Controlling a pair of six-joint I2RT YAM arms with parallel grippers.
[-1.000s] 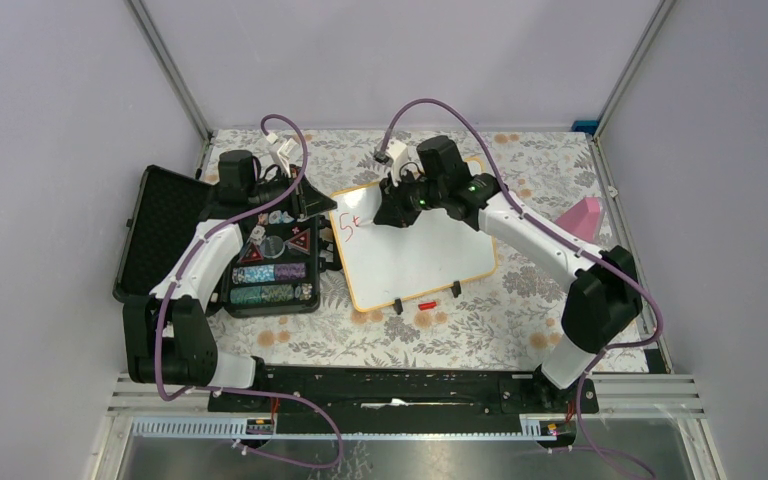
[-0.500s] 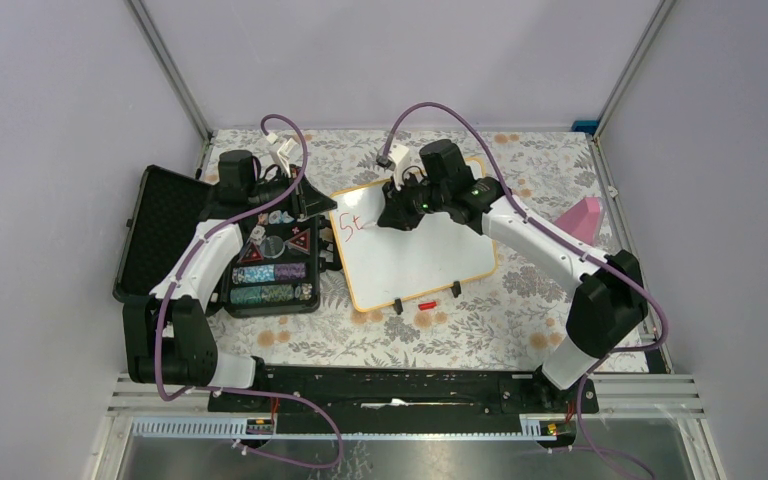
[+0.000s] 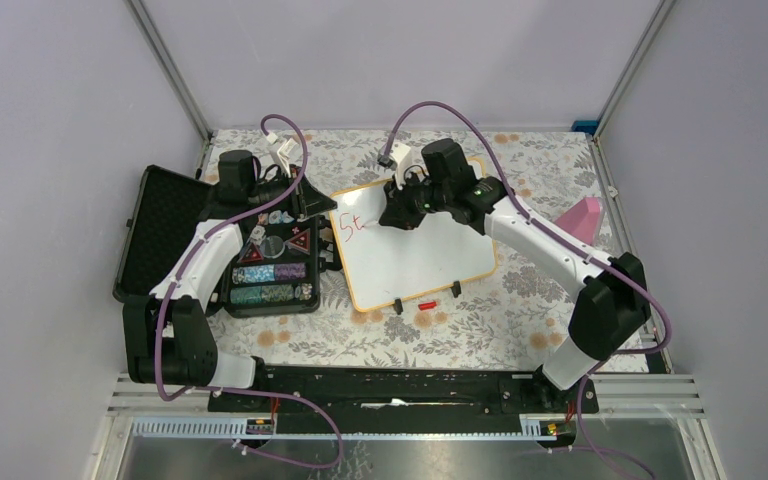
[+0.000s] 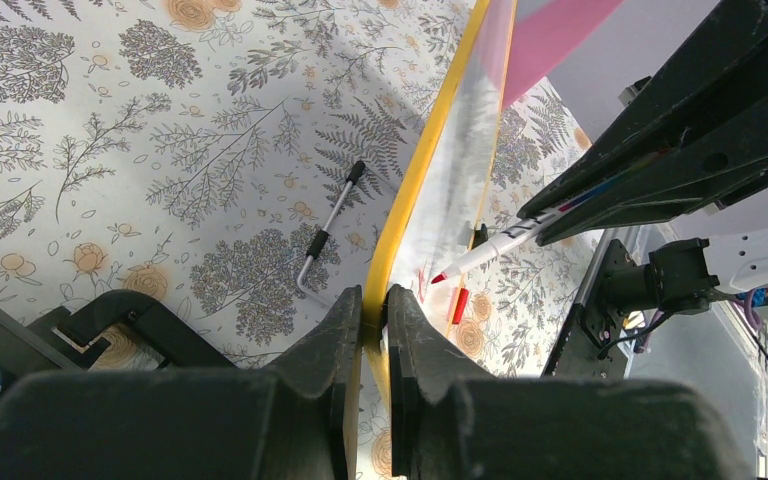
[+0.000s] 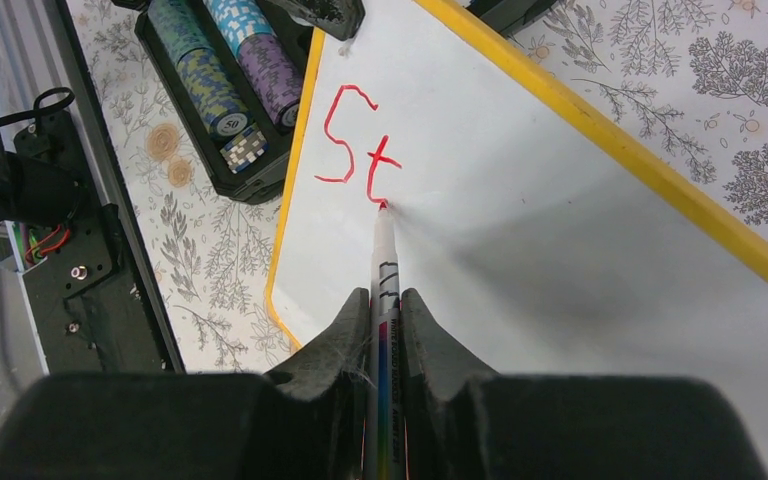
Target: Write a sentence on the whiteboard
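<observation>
From my station, the glossy white whiteboard with its thin yellow frame [image 3: 415,250] lay in the middle of the overhead view on the flower-printed tablecloth [image 3: 520,160]. It was turned a little askew, just right of the open black hard case of poker chips [image 3: 270,270].

The left gripper [image 4: 372,300] had its two black fingers pressed together on the board's frame, at the left edge near the upper corner, so I judged it was steadying the board. The right gripper [image 5: 385,310] pinched a slim white marker with coloured stripes on its barrel [image 5: 384,270] between both fingers. The red tip touched the board at the foot of the second letter.

Two red letters [image 5: 360,150], an "S" and a "t", stood in the upper left of the board. Everything to their right and below was bare white. By my reckoning the sentence was barely begun: a first word was started, the rest of it and all the other words were left, and there was plenty of room across the board.

A small red cap-like piece [image 3: 427,303] lay on the cloth just below the board's lower edge. I could not tell whether it belonged to the marker.
</observation>
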